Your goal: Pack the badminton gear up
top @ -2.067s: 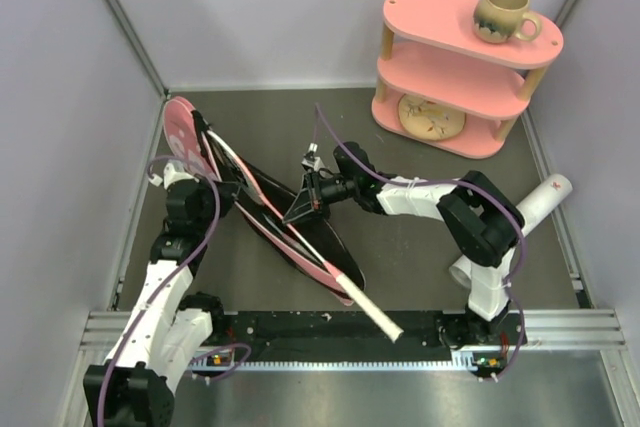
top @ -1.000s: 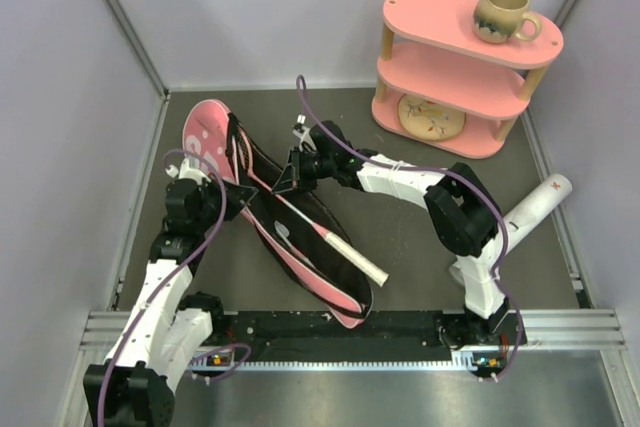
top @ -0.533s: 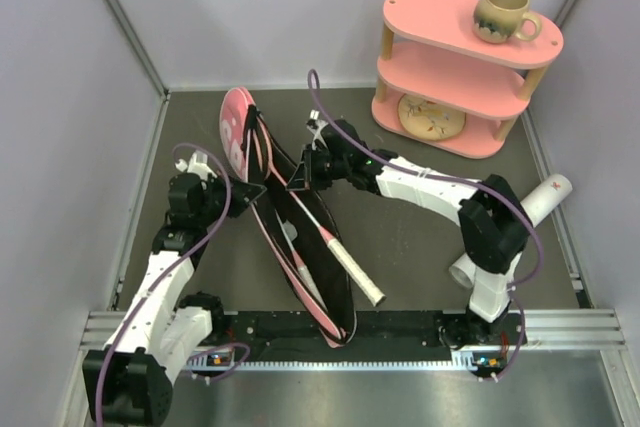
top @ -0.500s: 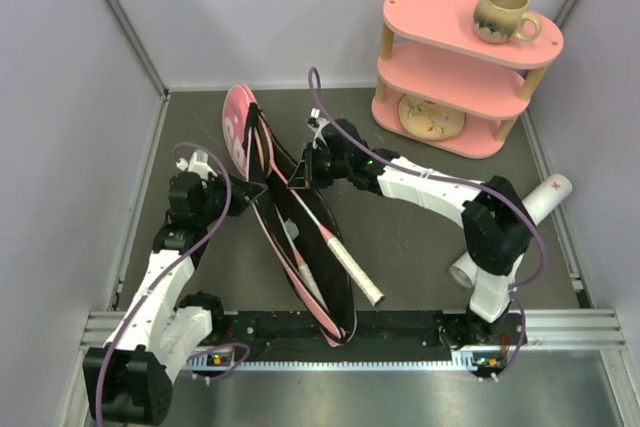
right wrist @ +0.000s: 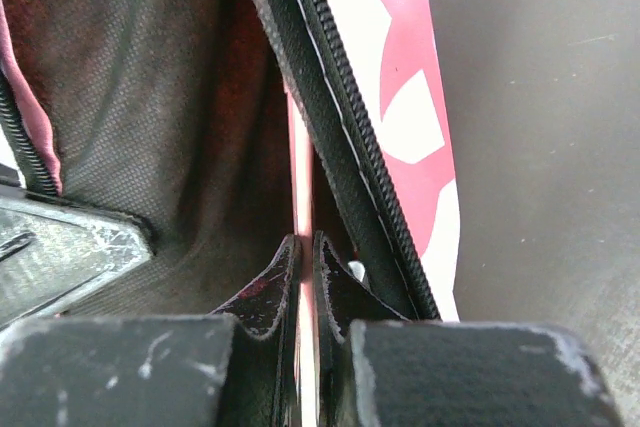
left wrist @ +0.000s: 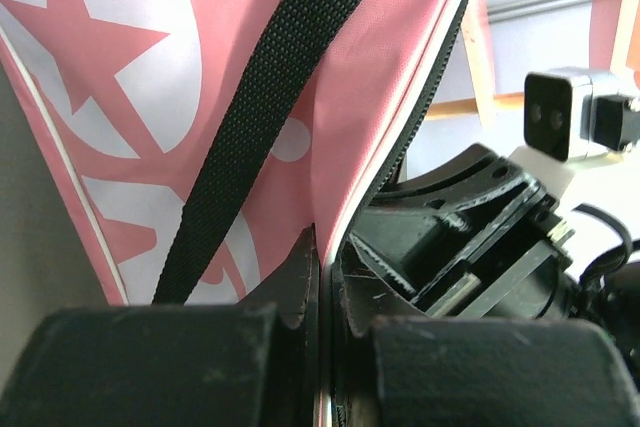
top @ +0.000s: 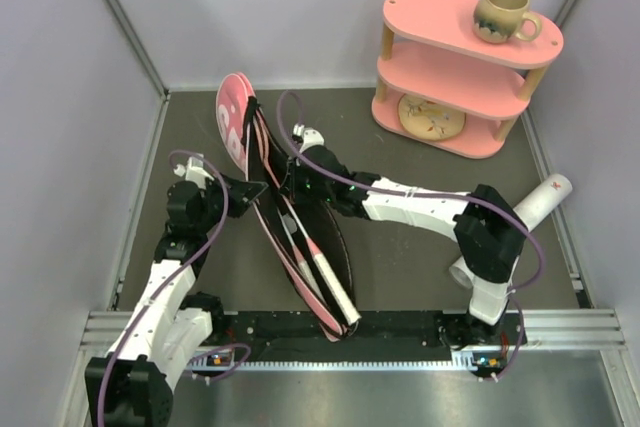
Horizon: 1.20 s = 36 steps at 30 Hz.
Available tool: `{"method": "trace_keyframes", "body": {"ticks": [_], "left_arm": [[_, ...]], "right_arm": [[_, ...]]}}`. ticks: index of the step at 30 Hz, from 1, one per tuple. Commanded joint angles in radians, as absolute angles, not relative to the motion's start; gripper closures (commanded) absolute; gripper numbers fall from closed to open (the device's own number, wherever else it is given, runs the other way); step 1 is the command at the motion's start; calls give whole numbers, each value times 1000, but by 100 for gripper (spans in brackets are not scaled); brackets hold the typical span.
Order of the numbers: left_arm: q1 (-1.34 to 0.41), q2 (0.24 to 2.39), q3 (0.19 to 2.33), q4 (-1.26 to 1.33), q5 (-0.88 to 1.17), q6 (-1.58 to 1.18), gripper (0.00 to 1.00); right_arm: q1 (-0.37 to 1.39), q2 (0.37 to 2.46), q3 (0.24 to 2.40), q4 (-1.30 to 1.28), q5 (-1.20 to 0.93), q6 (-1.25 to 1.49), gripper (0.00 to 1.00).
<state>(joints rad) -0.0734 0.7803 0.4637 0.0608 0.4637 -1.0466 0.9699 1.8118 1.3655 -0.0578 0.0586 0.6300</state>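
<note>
The pink racket-shaped bag [top: 236, 125] stands on edge, open, running from the back left down to the near rail. My left gripper [top: 247, 190] is shut on the bag's piped edge [left wrist: 330, 177], beside the black strap [left wrist: 268, 97]. My right gripper [top: 284, 181] reaches into the bag's black lining [right wrist: 150, 97] and is shut on a pink racket shaft [right wrist: 301, 137] next to the zipper [right wrist: 330, 137]. The racket's white handle [top: 331, 287] lies along the bag's lower end. The long white tube [top: 538, 203] lies at the right, partly behind the right arm. No shuttlecocks show.
The pink three-tier shelf [top: 450, 57] stands at the back right with the beige mug [top: 503, 13] on top and a round beige dish [top: 430, 115] on the bottom tier. Grey walls close in left, back and right. A metal rail [top: 420, 327] runs along the near edge.
The right gripper has moved back with the racket, swinging its handle in line with the bag and deeper into it. The bag has turned more upright in the left gripper.
</note>
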Motion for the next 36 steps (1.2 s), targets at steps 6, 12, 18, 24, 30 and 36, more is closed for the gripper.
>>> {"method": "trace_keyframes", "body": {"ticks": [6, 12, 18, 24, 30, 36], "left_arm": [[-83, 739, 439, 150, 548, -1115, 100], [-83, 741, 414, 169, 534, -1135, 100], [-83, 764, 433, 190, 568, -1187, 100], [-83, 742, 443, 195, 566, -1210, 100], [-81, 703, 384, 138, 468, -1158, 100], [-81, 693, 328, 138, 469, -1146, 100]], "right_arm": [[1035, 1873, 1318, 247, 379, 526, 100], [1051, 1888, 1324, 262, 433, 495, 100], [1061, 1855, 1434, 183, 476, 418, 100], [1091, 1885, 1589, 50, 483, 213, 100], [1098, 1971, 1585, 28, 460, 324, 100], [1104, 1999, 1557, 45, 447, 416, 100]]}}
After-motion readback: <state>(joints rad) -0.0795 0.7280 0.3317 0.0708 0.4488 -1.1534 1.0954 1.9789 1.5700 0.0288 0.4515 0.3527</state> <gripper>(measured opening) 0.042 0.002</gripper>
